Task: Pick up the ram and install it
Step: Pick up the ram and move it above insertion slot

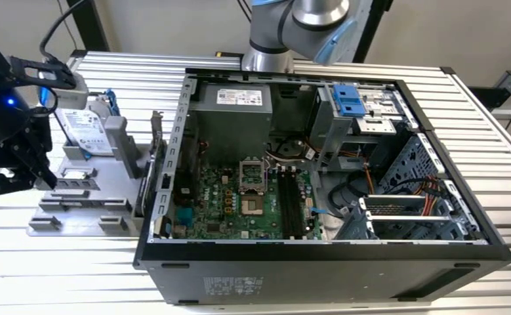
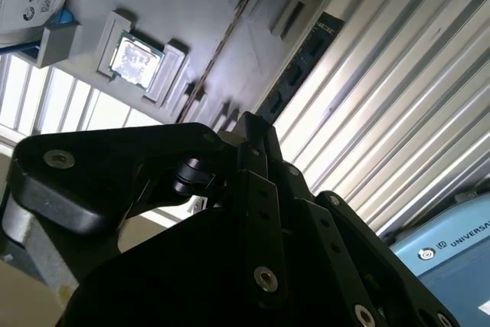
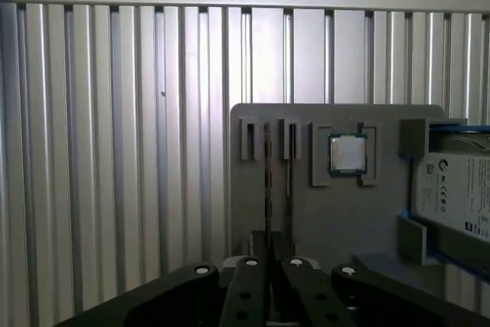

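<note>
Ram (image 3: 267,181) sits in a slot of the gray holder (image 3: 321,212), just ahead of the gripper (image 3: 272,254), whose fingers are drawn close together, gripping another stick of ram. Past the ram on the same holder are a square processor chip (image 3: 347,154) and a hard drive (image 3: 452,193). The open computer case (image 1: 325,262) stands toward the exterior view's right.

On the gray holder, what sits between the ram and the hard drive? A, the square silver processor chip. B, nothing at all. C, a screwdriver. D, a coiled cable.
A: in the first wrist view the processor chip rests in its own recess on the gray holder, with the ram on one side of it and the hard drive on the other.
</note>
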`<action>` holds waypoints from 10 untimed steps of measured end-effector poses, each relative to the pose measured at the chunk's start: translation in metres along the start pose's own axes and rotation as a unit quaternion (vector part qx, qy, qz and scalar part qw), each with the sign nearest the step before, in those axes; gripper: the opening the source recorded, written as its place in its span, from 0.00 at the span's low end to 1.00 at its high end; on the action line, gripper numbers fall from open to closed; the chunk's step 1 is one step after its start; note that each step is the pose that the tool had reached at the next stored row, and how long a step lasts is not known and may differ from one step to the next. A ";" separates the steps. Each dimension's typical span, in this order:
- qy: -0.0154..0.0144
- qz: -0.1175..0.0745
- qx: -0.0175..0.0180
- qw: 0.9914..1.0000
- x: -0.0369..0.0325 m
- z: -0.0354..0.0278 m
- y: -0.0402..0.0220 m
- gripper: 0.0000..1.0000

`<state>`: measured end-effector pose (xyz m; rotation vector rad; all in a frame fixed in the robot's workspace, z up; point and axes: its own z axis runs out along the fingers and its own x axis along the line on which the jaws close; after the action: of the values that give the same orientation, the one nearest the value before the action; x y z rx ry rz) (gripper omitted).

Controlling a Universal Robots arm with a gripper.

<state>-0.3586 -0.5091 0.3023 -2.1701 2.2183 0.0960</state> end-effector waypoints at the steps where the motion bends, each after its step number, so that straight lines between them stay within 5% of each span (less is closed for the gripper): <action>1: 0.000 0.000 0.000 1.000 -0.0001 -0.0018 0.0000 0.00; 10: 0.000 0.000 0.000 1.000 -0.0014 -0.0202 0.0004 0.00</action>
<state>-0.3586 -0.5091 0.3225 -2.1700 2.2183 0.0960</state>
